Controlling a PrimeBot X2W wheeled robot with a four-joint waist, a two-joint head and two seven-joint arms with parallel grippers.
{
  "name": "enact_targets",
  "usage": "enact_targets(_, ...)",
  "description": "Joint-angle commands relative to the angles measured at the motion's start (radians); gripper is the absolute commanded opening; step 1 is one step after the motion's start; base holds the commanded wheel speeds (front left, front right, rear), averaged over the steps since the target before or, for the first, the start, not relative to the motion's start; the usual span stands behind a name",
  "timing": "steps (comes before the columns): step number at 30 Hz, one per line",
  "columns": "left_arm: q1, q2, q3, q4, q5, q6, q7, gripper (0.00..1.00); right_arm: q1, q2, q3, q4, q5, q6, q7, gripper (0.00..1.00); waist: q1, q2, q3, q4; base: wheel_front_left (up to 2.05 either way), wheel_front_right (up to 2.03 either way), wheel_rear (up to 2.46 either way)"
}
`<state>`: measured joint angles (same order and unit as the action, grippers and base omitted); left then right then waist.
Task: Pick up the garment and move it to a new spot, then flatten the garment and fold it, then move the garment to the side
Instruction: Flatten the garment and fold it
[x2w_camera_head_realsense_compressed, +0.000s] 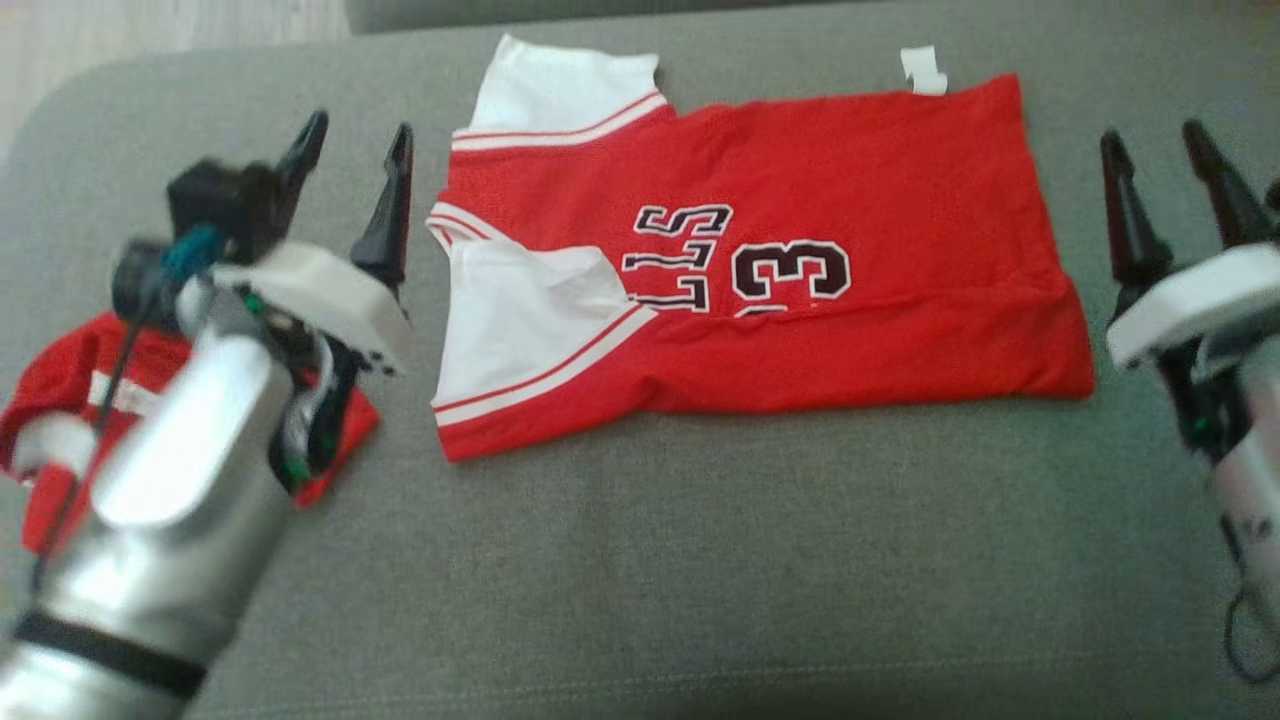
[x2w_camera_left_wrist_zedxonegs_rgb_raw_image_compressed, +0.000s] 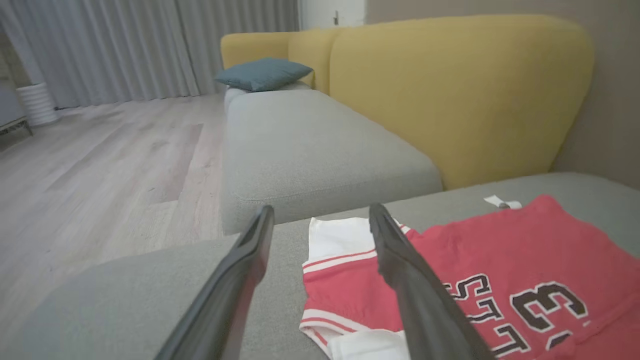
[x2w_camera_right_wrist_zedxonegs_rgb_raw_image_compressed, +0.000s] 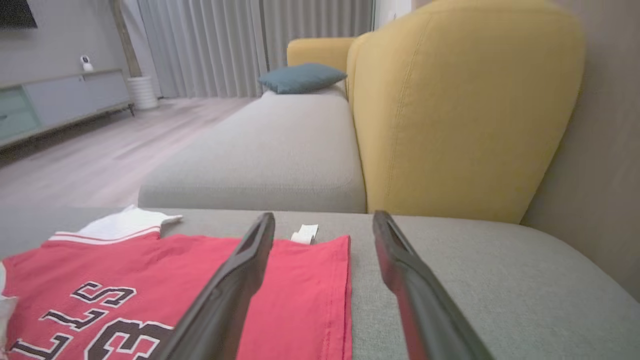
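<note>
The left gripper (x2w_camera_head_realsense_compressed: 360, 125) hangs released and empty, fingers apart, just off the collar end of the garment (x2w_camera_head_realsense_compressed: 850, 200). The right gripper (x2w_camera_head_realsense_compressed: 1152, 133) is equally open and empty just past the hem end. Under the left forearm lies a crumpled second red garment (x2w_camera_head_realsense_compressed: 60, 380), best left undisturbed.

The garment lies mid-way across the grey sofa seat (x2w_camera_head_realsense_compressed: 700, 560) and looks already doubled lengthwise, so another fold probably comes next. To do it cleanly, each gripper should pinch every layer at its own end, lift low, and travel evenly so the crease stays straight. The mostly flat near edge wants little smoothing first.

It is a red jersey with white sleeves trimmed in red stripes, and black white-edged lettering and a "3" read sideways. One white sleeve is turned over onto the body at the collar end. A small white label (x2w_camera_head_realsense_compressed: 923, 70) pokes out at the far hem corner. Beyond rises a yellow backrest (x2w_camera_left_wrist_zedxonegs_rgb_raw_image_compressed: 450, 90).
</note>
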<state>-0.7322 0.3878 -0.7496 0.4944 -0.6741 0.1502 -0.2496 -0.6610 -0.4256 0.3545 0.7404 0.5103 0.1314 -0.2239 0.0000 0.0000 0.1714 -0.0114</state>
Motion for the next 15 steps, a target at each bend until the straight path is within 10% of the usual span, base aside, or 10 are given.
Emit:
enact_targets(1,0.01,0.014,0.091,-0.071,-0.001,0.029,-0.011,1.0,0.043,0.004,-0.014,-0.045,-0.025,-0.001,-0.022,1.0,0.0,0.0,-0.034,0.006,0.0,0.0,0.0)
enact_targets(5,0.201,-0.064,0.254,-0.265,0.064,0.085,-0.012,1.0,0.159,0.053,-0.122,-0.162,-0.113,-0.001,-0.037,1.0,0.0,0.0,-0.08,0.016,0.0,0.0,0.0)
enact_targets(15,0.535,-0.224,0.37,-0.357,0.217,0.055,-0.012,1.0,0.468,0.242,-0.333,-0.434,-0.294,-0.001,-0.038,1.0,0.0,0.0,-0.153,0.015,0.0,0.0,0.0)
